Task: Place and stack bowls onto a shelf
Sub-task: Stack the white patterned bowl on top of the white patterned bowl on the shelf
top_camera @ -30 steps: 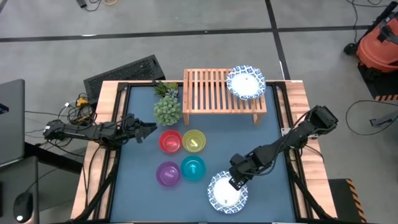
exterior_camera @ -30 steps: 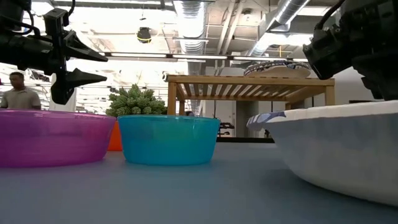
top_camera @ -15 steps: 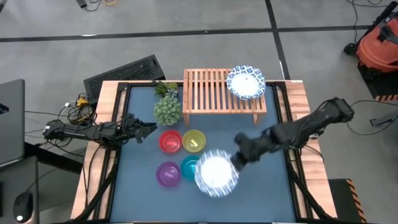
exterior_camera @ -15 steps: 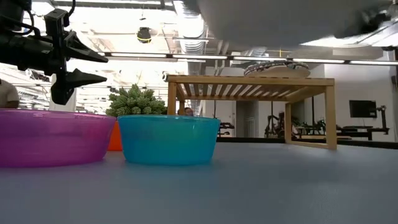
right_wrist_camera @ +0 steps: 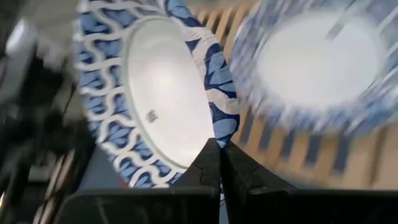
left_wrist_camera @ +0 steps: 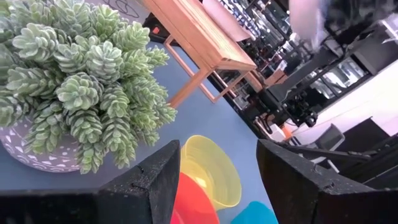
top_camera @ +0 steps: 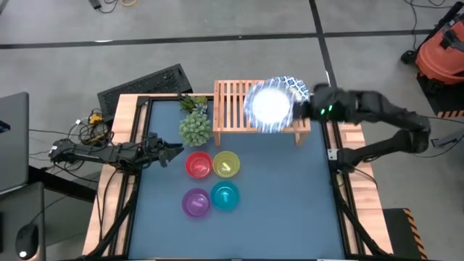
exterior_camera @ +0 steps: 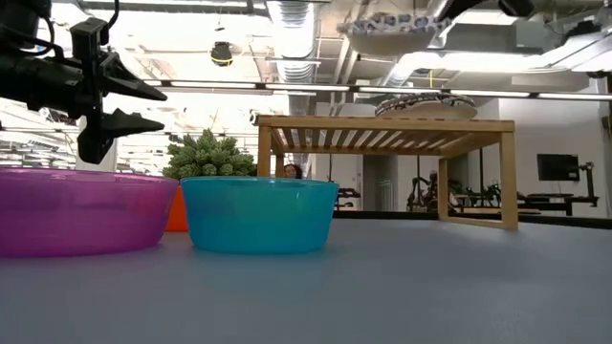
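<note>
While the near half of the blue-topped bench (top_camera: 290, 196) lies bare on its right, the round plastic purple bowl (top_camera: 196, 202) and teal bowl (top_camera: 225, 196) sit beside each other, red bowl (top_camera: 199, 164) and yellow bowl (top_camera: 226, 164) just behind. Left gripper (top_camera: 174, 151) waits near the red bowl, fingers spread. Farther back, right gripper (right_wrist_camera: 219, 163) pinches a white blue-rimmed bowl (top_camera: 269, 106) by its rim, raised above the slatted light-wood shelf (top_camera: 235, 109), beside another patterned bowl (top_camera: 296, 85) at the shelf's right end.
</note>
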Available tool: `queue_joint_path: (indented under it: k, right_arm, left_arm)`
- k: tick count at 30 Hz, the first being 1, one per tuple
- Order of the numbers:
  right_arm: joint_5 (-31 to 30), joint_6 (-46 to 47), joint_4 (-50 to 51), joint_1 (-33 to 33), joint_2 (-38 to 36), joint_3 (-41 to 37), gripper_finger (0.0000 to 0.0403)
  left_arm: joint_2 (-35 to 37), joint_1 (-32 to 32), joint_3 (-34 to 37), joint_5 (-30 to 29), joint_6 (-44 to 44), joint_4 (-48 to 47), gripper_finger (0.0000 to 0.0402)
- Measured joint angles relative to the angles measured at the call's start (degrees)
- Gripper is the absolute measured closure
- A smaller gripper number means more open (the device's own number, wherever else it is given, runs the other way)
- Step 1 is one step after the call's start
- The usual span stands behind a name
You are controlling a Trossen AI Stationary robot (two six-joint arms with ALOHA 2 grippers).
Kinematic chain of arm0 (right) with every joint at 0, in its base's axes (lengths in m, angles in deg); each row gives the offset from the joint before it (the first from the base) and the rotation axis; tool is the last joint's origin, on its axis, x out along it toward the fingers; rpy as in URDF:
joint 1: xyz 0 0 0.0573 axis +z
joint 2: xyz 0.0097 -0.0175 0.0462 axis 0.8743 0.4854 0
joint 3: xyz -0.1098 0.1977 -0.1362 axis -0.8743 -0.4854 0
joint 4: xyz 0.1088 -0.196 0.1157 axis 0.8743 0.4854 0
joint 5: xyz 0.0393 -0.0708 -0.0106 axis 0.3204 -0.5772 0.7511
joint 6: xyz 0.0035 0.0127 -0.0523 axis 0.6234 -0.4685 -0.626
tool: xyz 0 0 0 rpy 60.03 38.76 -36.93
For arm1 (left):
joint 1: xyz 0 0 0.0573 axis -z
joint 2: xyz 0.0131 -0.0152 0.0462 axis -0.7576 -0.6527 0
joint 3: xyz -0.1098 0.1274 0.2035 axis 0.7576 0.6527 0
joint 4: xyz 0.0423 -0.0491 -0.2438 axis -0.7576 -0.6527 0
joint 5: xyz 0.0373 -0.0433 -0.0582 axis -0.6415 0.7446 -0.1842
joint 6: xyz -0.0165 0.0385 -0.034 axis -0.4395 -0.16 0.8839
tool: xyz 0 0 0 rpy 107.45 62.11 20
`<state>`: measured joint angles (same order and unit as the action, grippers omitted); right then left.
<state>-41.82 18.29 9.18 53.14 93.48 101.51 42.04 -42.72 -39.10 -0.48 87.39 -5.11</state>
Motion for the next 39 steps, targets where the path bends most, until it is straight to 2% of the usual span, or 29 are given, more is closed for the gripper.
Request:
queue_joint_path:
  k: [7,14,20,25,31,39]
  right_arm:
    - [3.7,-7.8,2.7,-16.9,-0.2,3.5,0.0382]
    - [13.2,-13.7,5.9,-32.4,1.0,3.6,0.0382]
    - [22.2,-18.3,5.9,-42.1,3.1,3.6,0.0382]
    - [28.8,-21.0,5.9,-46.2,5.8,2.1,0.0382]
    - [31.6,-22.7,4.7,-47.9,8.6,2.0,0.0378]
    - [32.3,-26.0,5.7,-47.9,9.2,2.0,0.0296]
  left_arm:
    - [-0.3,0.0,0.0,-0.9,0.0,0.0,0.0205]
    - [-0.3,0.0,0.0,-1.3,0.0,0.0,0.0205]
    - [-0.3,0.0,0.0,-1.3,0.2,0.0,0.0205]
    - [-0.3,0.0,0.0,-1.3,0.2,0.0,0.0205]
    - [-0.3,0.0,0.0,-1.2,0.2,0.1,0.0205]
    - [-0.3,0.0,0.0,-1.2,0.2,0.1,0.0205]
